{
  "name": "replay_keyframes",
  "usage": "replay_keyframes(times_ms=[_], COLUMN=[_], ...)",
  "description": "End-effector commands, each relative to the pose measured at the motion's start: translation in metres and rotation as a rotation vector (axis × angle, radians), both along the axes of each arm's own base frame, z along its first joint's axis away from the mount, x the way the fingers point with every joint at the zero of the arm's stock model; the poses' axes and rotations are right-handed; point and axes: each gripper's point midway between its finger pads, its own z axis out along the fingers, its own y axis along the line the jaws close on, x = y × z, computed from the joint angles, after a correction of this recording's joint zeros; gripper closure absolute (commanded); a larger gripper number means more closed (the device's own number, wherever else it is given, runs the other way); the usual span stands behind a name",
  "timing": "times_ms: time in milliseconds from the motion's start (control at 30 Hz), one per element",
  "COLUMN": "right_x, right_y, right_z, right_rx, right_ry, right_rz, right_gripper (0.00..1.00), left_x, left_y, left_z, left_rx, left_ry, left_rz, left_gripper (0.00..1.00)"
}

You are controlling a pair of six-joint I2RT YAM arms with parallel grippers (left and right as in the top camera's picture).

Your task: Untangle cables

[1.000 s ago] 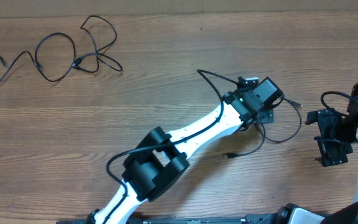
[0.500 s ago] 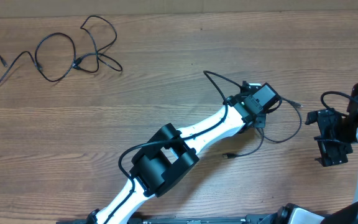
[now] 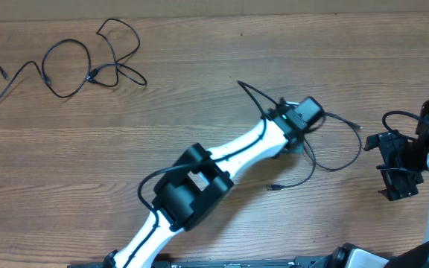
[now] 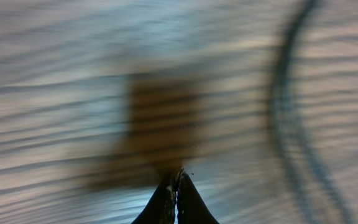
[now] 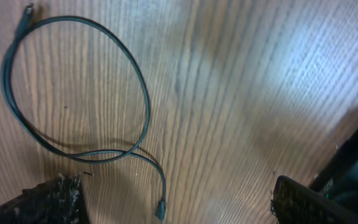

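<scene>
One thin black cable point(image 3: 346, 165) lies in a loose loop on the wooden table, right of centre, with a plug end point(image 3: 358, 128) near my right arm and another point(image 3: 272, 186) below my left arm. My left gripper point(image 3: 313, 113) is at the loop's left edge. In the blurred left wrist view its fingertips point(image 4: 176, 180) are pressed together with nothing visible between them, and a cable point(image 4: 284, 106) runs to their right. My right gripper point(image 3: 384, 165) stands open beside the loop. In its wrist view the cable loop point(image 5: 145, 93) lies ahead and a plug point(image 5: 160, 208) sits between the fingers.
More tangled black cables point(image 3: 69, 65) lie at the table's far left, reaching the left edge. The left arm point(image 3: 192, 190) stretches diagonally across the middle. The table's far edge point(image 3: 222, 13) runs along the top.
My left gripper has gone from open to shut and has shifted slightly left over the loop's edge. The right arm has not moved.
</scene>
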Motion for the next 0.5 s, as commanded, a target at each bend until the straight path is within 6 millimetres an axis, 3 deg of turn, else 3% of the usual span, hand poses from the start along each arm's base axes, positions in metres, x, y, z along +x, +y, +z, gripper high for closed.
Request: replay_keyframes(times_ms=[0,100,133,200,300,467], right_x=[0.013,0.035,0.045,0.052,0.061,0.082], right_y=[0.004,0.034,0.055,0.069,0.086,0.098], right_z=[0.004,0.0,-0.004,-0.011,-0.02,-0.017], right_rx=[-0.015,0.06,0.096,0.088,0.071,0.039], right_ry=[-0.067,-0.186,-0.249,-0.278,-0.296,-0.373], right_rz=[0.127,0.357,0.484,0.579,0.67,0.727], right_gripper=[0.0,0.0,0.0,0.0,0.02,0.0], left_x=[0.026,0.039,0.045,0.051,0.058,0.061], left_y=[0.026,0.064,0.086,0.112,0.156,0.226], left_z=[0.063,0.105,0.133,0.162,0.199,0.231], left_rx=[0.004,0.045,0.038,0.021,-0.003,0.001], left_ry=[-0.12,-0.187,-0.215,-0.238,-0.264,-0.272], left_rz=[0.048,0.12,0.162,0.211,0.294,0.432], left_gripper=[0.9,0.67,0.43,0.39,0.22,0.1])
